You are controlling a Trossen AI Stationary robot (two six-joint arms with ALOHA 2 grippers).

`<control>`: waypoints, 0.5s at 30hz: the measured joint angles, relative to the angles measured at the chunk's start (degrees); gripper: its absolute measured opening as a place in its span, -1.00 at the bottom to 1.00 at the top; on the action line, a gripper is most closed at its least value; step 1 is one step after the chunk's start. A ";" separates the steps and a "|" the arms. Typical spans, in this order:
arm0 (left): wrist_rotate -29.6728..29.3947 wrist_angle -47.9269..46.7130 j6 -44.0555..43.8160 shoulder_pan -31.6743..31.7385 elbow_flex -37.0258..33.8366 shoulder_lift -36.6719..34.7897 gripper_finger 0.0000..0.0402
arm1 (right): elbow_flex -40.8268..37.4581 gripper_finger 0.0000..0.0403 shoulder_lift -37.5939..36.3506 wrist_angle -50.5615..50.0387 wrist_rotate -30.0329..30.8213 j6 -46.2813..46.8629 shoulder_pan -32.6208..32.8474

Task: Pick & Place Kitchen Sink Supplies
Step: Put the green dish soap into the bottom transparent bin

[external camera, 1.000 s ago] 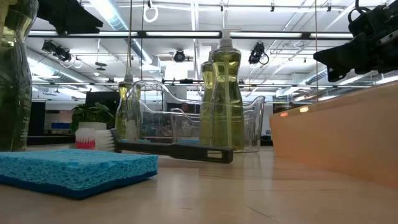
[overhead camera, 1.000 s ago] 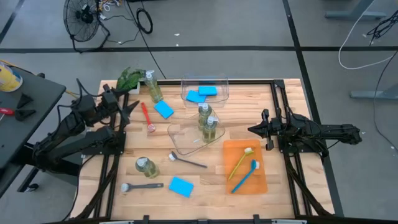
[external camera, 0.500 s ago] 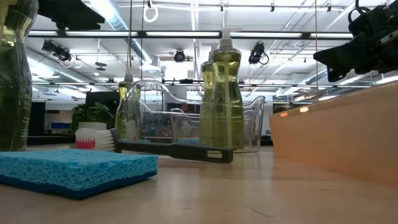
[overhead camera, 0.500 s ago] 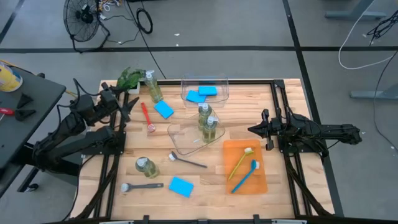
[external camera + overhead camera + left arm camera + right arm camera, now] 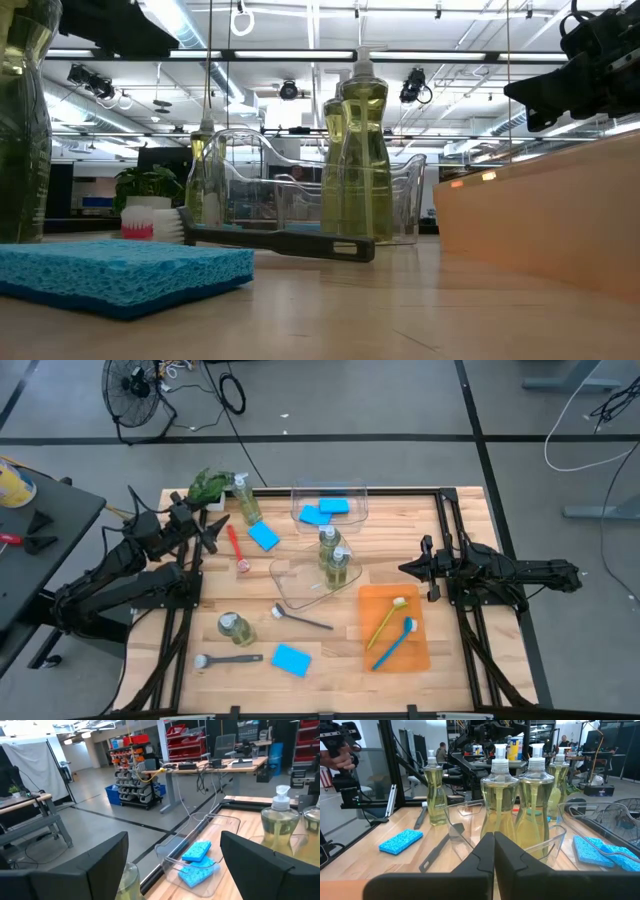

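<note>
My left gripper (image 5: 212, 532) hovers open above the table's left far part, near the red brush (image 5: 236, 548) and a pump bottle (image 5: 245, 500). In its wrist view the open fingers (image 5: 107, 865) frame the far clear bin (image 5: 200, 855), which holds two blue sponges (image 5: 196, 851). My right gripper (image 5: 405, 568) is shut and waits at the right, facing the two bottles (image 5: 515, 805) that stand in the middle clear bin (image 5: 300, 582). A blue sponge (image 5: 264, 537) lies on the table beside the red brush. Another bottle (image 5: 235, 628), a sponge (image 5: 291, 659) and two grey brushes (image 5: 300, 619) lie near the front.
An orange tray (image 5: 420, 650) at the right front holds a yellow-green brush (image 5: 387, 620) and a blue brush (image 5: 395, 643). A leafy plant (image 5: 207, 485) sits at the far left corner. Bare wood shows between the middle bin and the right arm.
My left gripper has moved a little toward the table's right, farther in over the table near the red brush, and stays open. My right arm and all the supplies have kept still.
</note>
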 joint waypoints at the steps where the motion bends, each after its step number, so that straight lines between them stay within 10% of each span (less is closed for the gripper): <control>1: -0.02 0.02 0.10 0.00 0.00 0.00 0.59 | -0.01 -0.96 0.02 0.00 0.00 -0.01 0.00; 15: -1.71 3.37 2.92 2.64 0.00 1.76 0.59 | 0.00 -0.96 0.00 0.00 0.00 0.00 0.00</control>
